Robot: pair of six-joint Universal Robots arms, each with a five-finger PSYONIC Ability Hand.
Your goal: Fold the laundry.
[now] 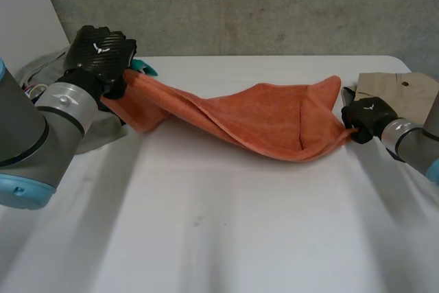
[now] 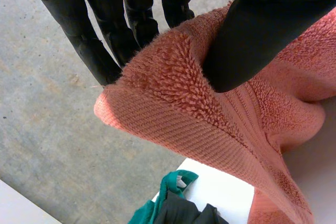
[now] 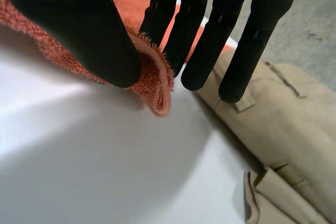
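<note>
- Head view has the white table point(image 1: 219, 238) running across the whole scene, with bare surface nearest the camera.
- An orange towel point(image 1: 260, 118) is stretched across the far half of the table, sagging and creased in the middle and raised at both ends.
- A grey heap of cloth point(image 1: 48, 66) lies behind the left arm at the table's far left.
- A beige garment point(image 1: 401, 90) lies flat at the far right corner, just beside the right hand.
- The left hand point(image 1: 103, 56) pinches the towel's left edge between thumb and fingers, holding it off the table.
- The right hand point(image 1: 367, 118) nips the towel's right corner between thumb and fingers, low over the table.
- A teal cloth point(image 1: 145, 68) peeks out beside the left hand.
</note>
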